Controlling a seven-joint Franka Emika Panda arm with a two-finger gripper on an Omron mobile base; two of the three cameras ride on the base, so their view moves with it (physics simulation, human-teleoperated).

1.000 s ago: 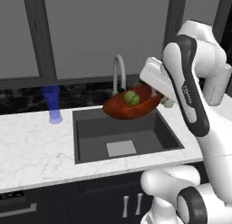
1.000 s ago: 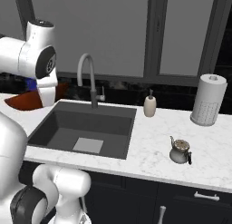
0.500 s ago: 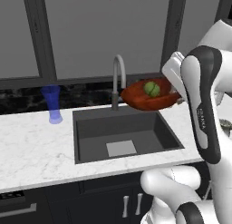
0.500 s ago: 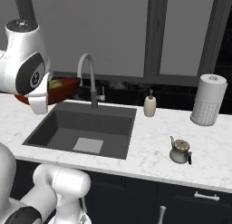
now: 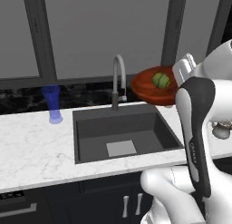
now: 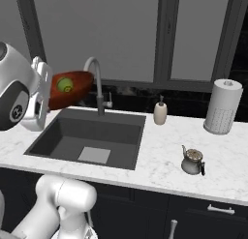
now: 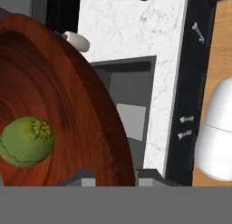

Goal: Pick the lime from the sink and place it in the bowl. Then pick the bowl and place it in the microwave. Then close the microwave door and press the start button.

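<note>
A simulated kitchen is shown, with a white marble counter (image 5: 31, 146) and a dark grey sink (image 5: 122, 132) below tall windows. The reddish-brown bowl (image 5: 152, 85) is held in the air, tilted, above the back right corner of the sink beside the curved steel faucet (image 5: 118, 78). The lime (image 5: 160, 80) is seen resting inside the bowl. In the hand view, the gripper (image 7: 110, 177) is pinched on the bowl's rim, with one fingertip on each side of the wall.

Compared with a second ago, the bowl has been lifted higher and swung from over the sink's middle toward the arm's right side, with the lime kept inside. The first step is therefore judged complete, and the carry toward the microwave is judged under way. A blue glass vase (image 5: 52, 103) stands on the counter left of the sink, and a soap bottle (image 6: 160, 112), paper towel roll (image 6: 223, 106) and small kettle (image 6: 192, 161) stand to its right.
</note>
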